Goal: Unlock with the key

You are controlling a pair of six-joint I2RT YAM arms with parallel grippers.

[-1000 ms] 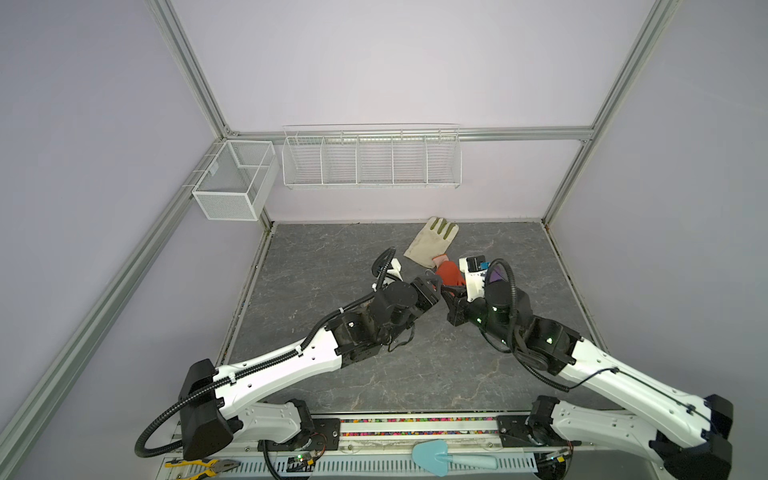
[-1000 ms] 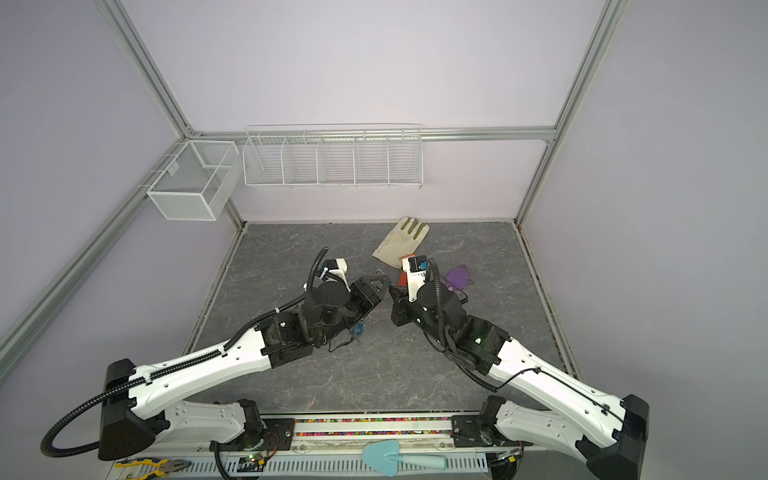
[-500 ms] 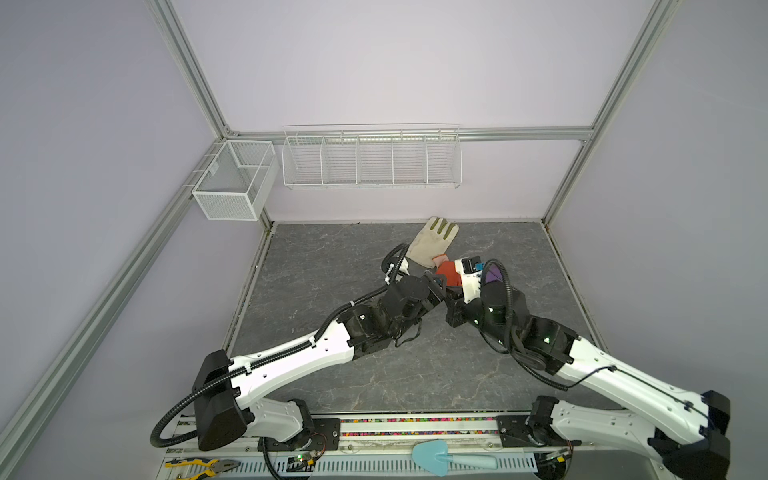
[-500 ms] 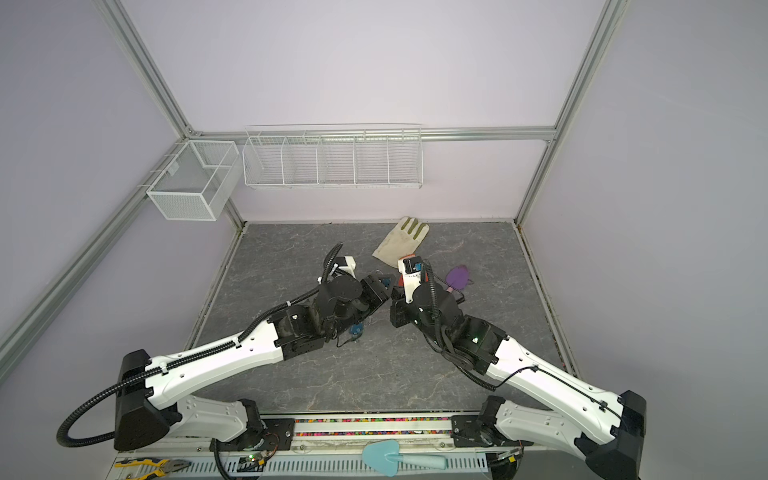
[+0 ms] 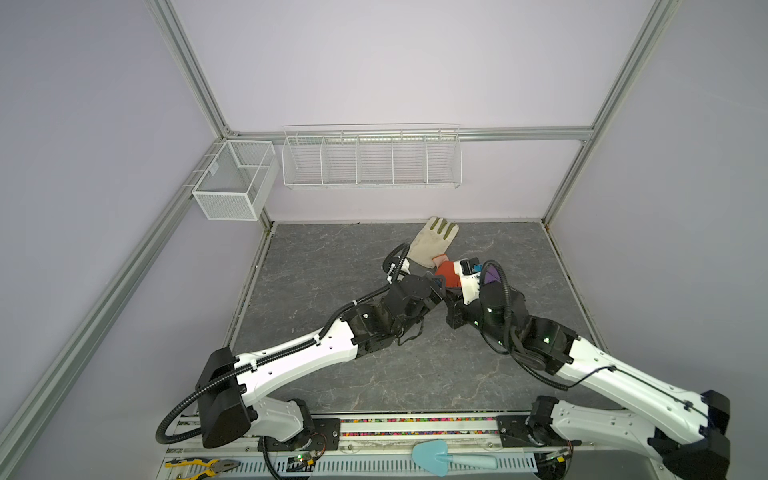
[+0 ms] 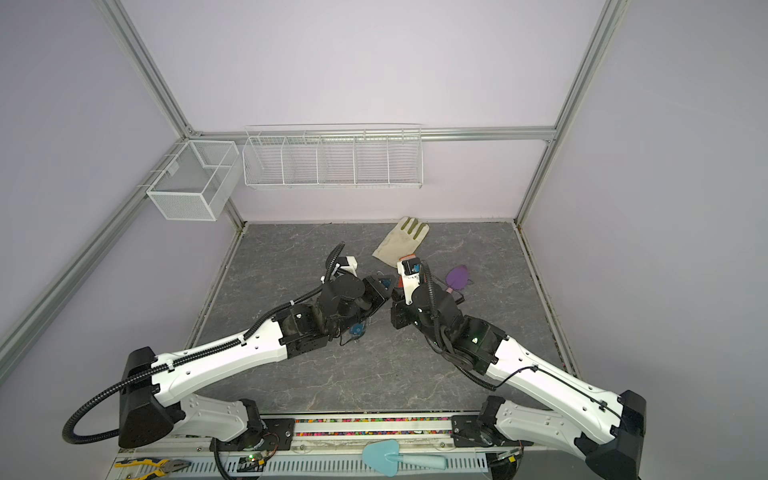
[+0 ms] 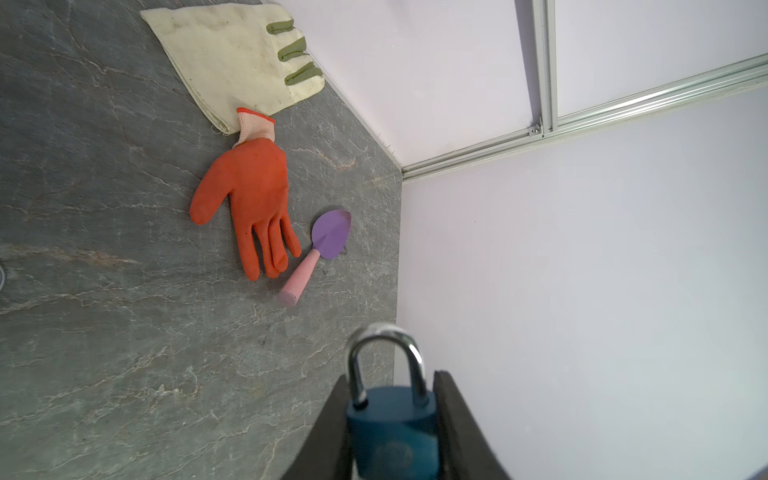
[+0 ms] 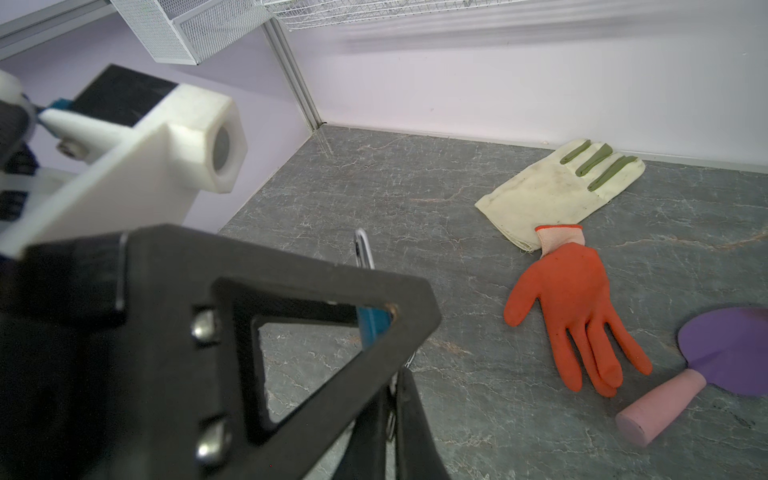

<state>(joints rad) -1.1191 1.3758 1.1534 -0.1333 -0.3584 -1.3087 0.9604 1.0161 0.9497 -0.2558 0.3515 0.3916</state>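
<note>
A blue padlock (image 7: pixel 392 428) with a silver shackle (image 7: pixel 384 361) sits upright between the jaws of my left gripper (image 7: pixel 391 376), which press on both sides of its body. In the right wrist view the padlock (image 8: pixel 374 328) shows through the left gripper's black frame. My right gripper (image 8: pixel 397 376) is shut just under the lock on a thin silver piece, the key (image 8: pixel 390 424), mostly hidden by the fingers. Both top views show the left gripper (image 5: pixel 440 286) (image 6: pixel 384 286) and the right gripper (image 5: pixel 451 299) (image 6: pixel 394 299) meeting tip to tip above mid-table.
Just beyond the grippers lie an orange glove (image 7: pixel 253 199), a cream glove (image 7: pixel 232 58) and a purple trowel (image 7: pixel 330 232) with a pink handle. White wire baskets (image 5: pixel 372 158) hang on the back wall. A light blue trowel (image 5: pixel 440 455) and pliers (image 5: pixel 208 465) rest at the front rail.
My left arm has reached further toward the right gripper, and its jaws have narrowed onto the padlock. The right arm has barely moved.
</note>
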